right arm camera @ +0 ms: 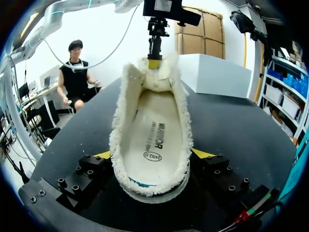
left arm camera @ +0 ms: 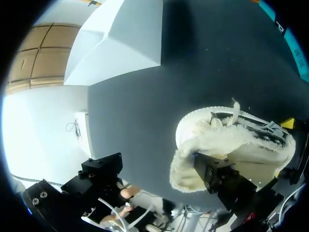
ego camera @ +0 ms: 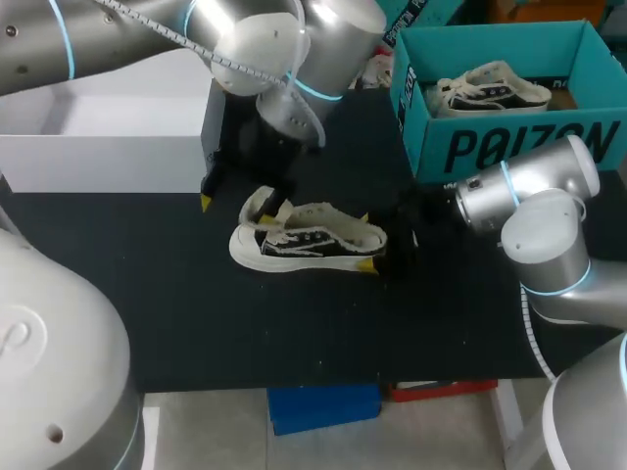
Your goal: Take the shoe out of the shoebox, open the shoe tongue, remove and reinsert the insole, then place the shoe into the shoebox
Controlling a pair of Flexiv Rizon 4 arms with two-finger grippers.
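Black table around shoe (shoebox well apart)

Obstacles, reckoned from white-and-black fleece-lined shoe: white rectangular box, 10 o'clock; open teal cardboard shoebox, 2 o'clock. Free passage: bare black tabletop, 5 to 8 o'clock.

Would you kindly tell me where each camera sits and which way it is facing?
Head view: above and behind the robot, looking down on the table; both arms show, the left gripper and right gripper at the shoe.
Left wrist view: on the left wrist, looking down along its fingers at the shoe's fleecy end.
Right wrist view: on the right wrist, looking low across the table along the insole, its fingers flanking the shoe.
Shared: both wrist views see the shoe; the right one also shows a left fingertip.
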